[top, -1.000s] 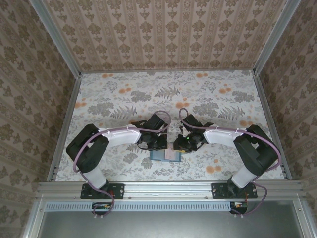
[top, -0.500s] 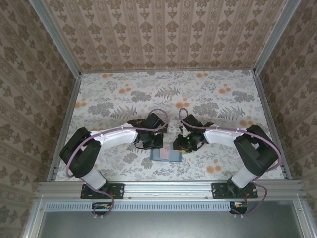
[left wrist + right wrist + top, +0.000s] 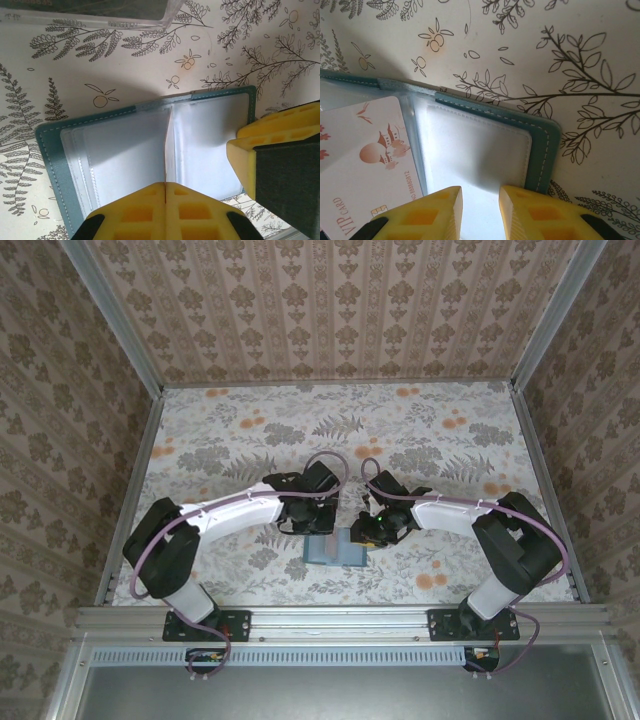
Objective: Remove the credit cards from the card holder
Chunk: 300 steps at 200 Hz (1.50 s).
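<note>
Left gripper (image 3: 165, 186) is clenching credit card (image 3: 365, 167) edge; right gripper (image 3: 480, 194), jaws parted, is sitting above card holder (image 3: 50, 150). Risk: sleeve friction dragging holder up.

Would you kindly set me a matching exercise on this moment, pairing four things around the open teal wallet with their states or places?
Things:
1. teal-blue rectangular card holder
2. pale thin VIP card
3. right gripper
4. transparent plastic tray

States or places:
A. jaws apart, above the holder
B. pinched by the shut left gripper
C. on the table, apart from the holder
D. spread open, both inner panels showing

Pairs: 1-D, 2-B, 3-A, 4-C
</note>
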Each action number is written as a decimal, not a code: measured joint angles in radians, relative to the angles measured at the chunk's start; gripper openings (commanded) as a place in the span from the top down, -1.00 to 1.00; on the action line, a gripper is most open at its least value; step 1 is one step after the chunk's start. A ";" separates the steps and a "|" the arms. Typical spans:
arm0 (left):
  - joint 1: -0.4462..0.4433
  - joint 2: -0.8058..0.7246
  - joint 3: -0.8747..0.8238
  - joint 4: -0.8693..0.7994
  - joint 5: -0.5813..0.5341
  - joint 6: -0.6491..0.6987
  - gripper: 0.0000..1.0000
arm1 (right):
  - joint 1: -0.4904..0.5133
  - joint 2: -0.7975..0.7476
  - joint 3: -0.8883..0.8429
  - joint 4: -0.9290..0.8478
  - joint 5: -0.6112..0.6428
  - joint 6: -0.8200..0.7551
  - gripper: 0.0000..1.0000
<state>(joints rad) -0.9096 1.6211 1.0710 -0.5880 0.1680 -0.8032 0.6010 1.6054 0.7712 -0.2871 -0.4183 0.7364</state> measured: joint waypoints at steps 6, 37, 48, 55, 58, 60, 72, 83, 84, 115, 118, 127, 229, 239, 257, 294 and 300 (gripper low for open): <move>-0.001 0.007 0.006 -0.005 -0.001 0.001 0.85 | 0.000 0.000 0.000 0.000 0.000 0.000 0.41; -0.006 0.035 0.014 -0.006 0.002 0.004 0.80 | 0.000 0.000 0.000 0.000 0.000 0.000 0.41; -0.006 0.043 0.017 -0.005 0.005 0.003 0.75 | 0.000 0.000 0.000 -0.001 0.000 0.000 0.41; -0.008 0.050 0.018 0.002 0.011 0.003 0.72 | 0.000 0.000 0.000 0.000 0.000 0.000 0.41; -0.010 0.055 0.018 0.005 0.013 0.003 0.71 | 0.000 0.000 0.000 -0.001 0.000 0.000 0.41; -0.011 0.058 0.018 0.008 0.015 0.004 0.70 | 0.000 0.000 0.000 0.000 0.000 0.000 0.41; -0.019 0.077 0.018 0.017 0.026 0.003 0.68 | 0.000 0.000 -0.001 0.000 0.000 0.000 0.41; -0.027 0.094 0.019 0.021 0.034 0.003 0.67 | 0.000 0.000 -0.001 0.000 0.000 0.000 0.41; -0.027 0.095 0.019 0.021 0.035 0.003 0.67 | 0.000 0.000 -0.001 0.000 0.000 0.000 0.41; -0.039 0.108 0.019 0.035 0.055 -0.001 0.67 | 0.000 0.000 -0.005 0.004 -0.001 0.001 0.41; -0.038 0.108 0.021 0.035 0.056 -0.001 0.67 | 0.000 0.000 -0.005 0.005 -0.001 0.001 0.41; -0.039 0.108 0.023 0.036 0.056 -0.004 0.68 | 0.000 0.000 -0.005 0.006 -0.001 0.001 0.41; -0.038 0.105 0.063 -0.011 0.040 0.013 1.00 | 0.002 -0.010 -0.007 0.001 0.006 0.000 0.42; -0.037 0.098 0.066 -0.016 0.037 0.025 1.00 | 0.002 -0.017 -0.007 -0.014 0.014 0.000 0.42; -0.032 0.068 0.066 -0.027 0.032 0.068 1.00 | 0.002 -0.035 -0.007 -0.050 0.031 -0.001 0.42; 0.001 0.023 0.120 -0.083 0.029 0.230 1.00 | 0.002 -0.067 -0.002 -0.135 0.069 -0.009 0.42; 0.007 0.019 0.128 -0.090 0.029 0.266 1.00 | 0.002 -0.071 0.002 -0.149 0.073 -0.012 0.42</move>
<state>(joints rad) -0.9024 1.6405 1.1988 -0.6777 0.1967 -0.5373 0.6033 1.5349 0.7734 -0.4362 -0.3450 0.7246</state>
